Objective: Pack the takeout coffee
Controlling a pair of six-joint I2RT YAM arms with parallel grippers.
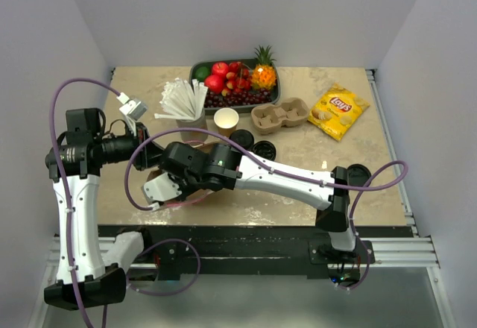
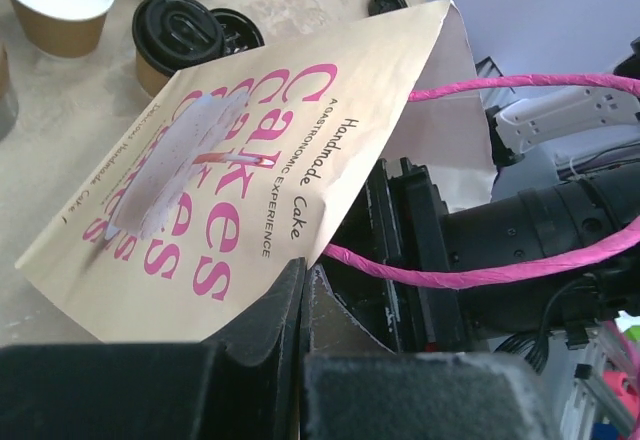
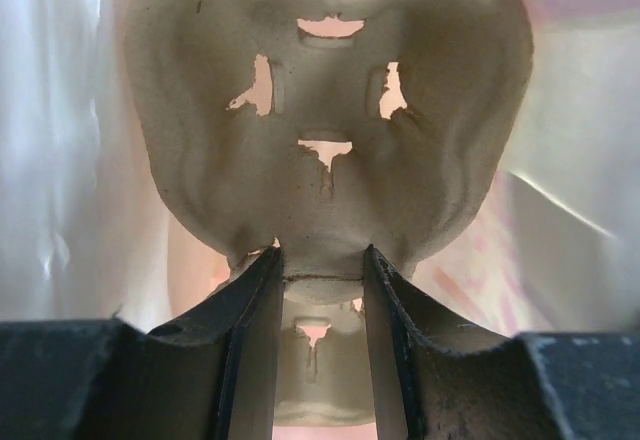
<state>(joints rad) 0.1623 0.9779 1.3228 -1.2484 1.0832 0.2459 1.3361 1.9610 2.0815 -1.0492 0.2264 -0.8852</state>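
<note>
The takeout coffee (image 2: 172, 35), a kraft cup with a black lid, stands on the table beyond the bag; it also shows in the top view (image 1: 244, 139). A tan paper bag (image 2: 230, 160) printed "Cakes" in pink stands upright, mouth up. My left gripper (image 2: 305, 278) is shut on the bag's mouth edge. My right gripper (image 3: 322, 255) is inside the bag, shut on a grey pulp cup carrier (image 3: 325, 110). In the top view the right arm's wrist (image 1: 197, 168) covers most of the bag.
A lidless paper cup (image 1: 226, 121) and a stack of pulp carriers (image 1: 279, 113) stand behind the coffee. Loose black lids (image 1: 264, 150) (image 1: 358, 171) lie nearby, one by the right arm. A fruit tray (image 1: 195, 69), a chips bag (image 1: 339, 112) and a holder of white packets (image 1: 186, 104) stand at the back.
</note>
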